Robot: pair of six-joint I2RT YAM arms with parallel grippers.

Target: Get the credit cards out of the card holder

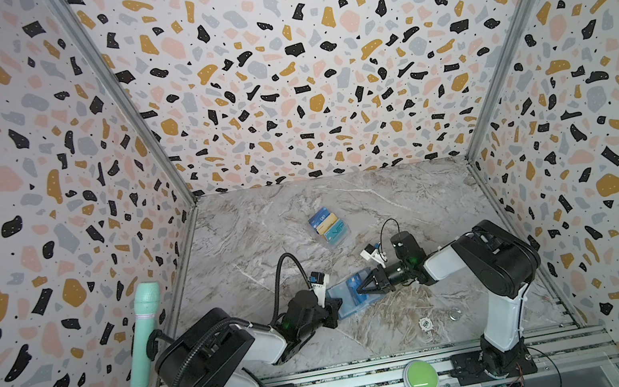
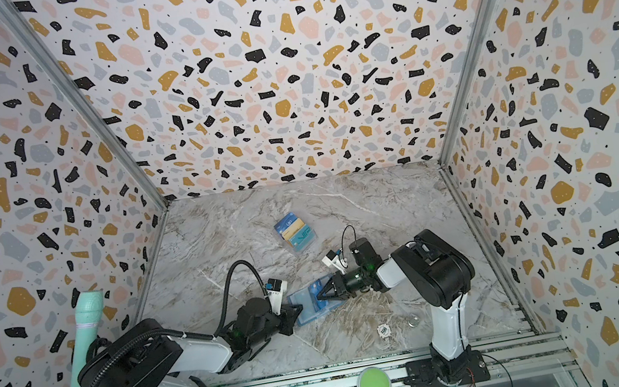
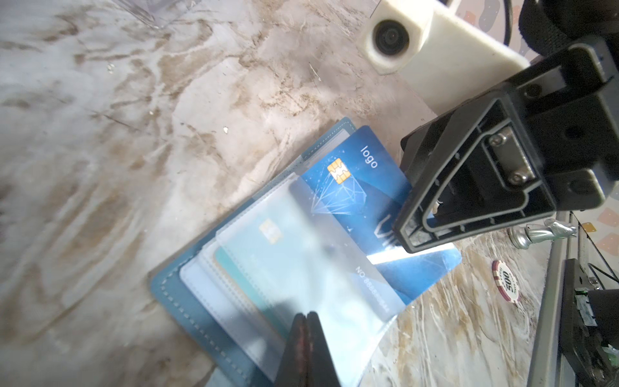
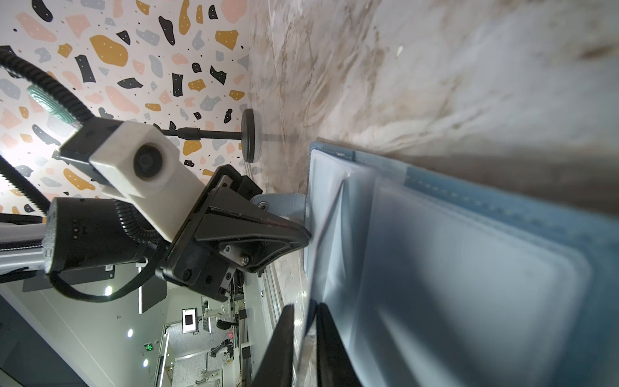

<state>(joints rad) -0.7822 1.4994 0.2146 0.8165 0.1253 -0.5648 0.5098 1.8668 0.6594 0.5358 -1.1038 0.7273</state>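
The slate-blue card holder (image 1: 347,310) (image 2: 305,316) lies open on the marble table between my two arms. My left gripper (image 1: 339,304) (image 3: 306,315) is shut on one of its clear sleeve pages (image 3: 318,261) and holds it up. A dark blue credit card (image 3: 351,187) (image 1: 355,281) sticks halfway out of a sleeve. My right gripper (image 1: 359,290) (image 4: 306,306) has its fingers narrowly apart on either side of that card's edge, with a slim gap still showing. A teal card (image 3: 241,268) sits inside another sleeve.
A clear tiered stand (image 1: 328,228) with blue, tan and teal cards is farther back on the table. A poker chip (image 1: 426,324) and a small silver piece (image 1: 453,312) lie near the front. A mint microphone (image 1: 143,338) leans at the left wall, and a green button (image 1: 420,378) sits on the front rail.
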